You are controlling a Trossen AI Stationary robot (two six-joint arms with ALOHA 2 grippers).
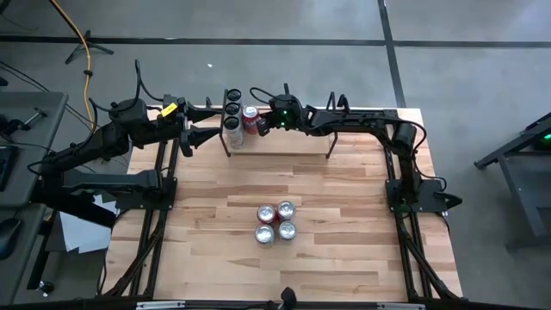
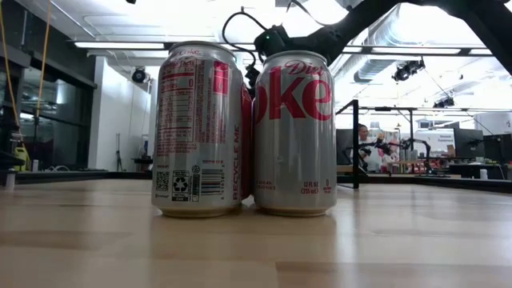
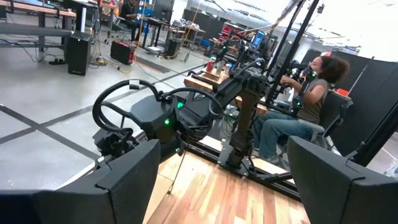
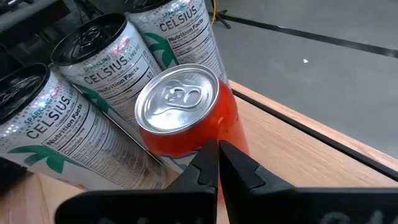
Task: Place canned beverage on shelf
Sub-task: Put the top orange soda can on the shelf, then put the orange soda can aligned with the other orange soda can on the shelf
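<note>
The red can point(image 4: 186, 115), its silver top and pull tab facing up, stands upright on the shelf point(image 1: 284, 145) at the counter's point(image 1: 344, 224) far edge, just beside three Celsius cans point(image 4: 93, 74). The right tool point(image 4: 217, 165) hangs just beside it, fingers together. The left tool point(image 3: 217, 180) waits nearby, fingers apart.

Seated person point(image 3: 311, 106) in the room beyond the table point(image 1: 344, 198). Yellow cable point(image 1: 84, 52) on the floor off its far-left corner. White papers point(image 1: 82, 234) off its left edge.
</note>
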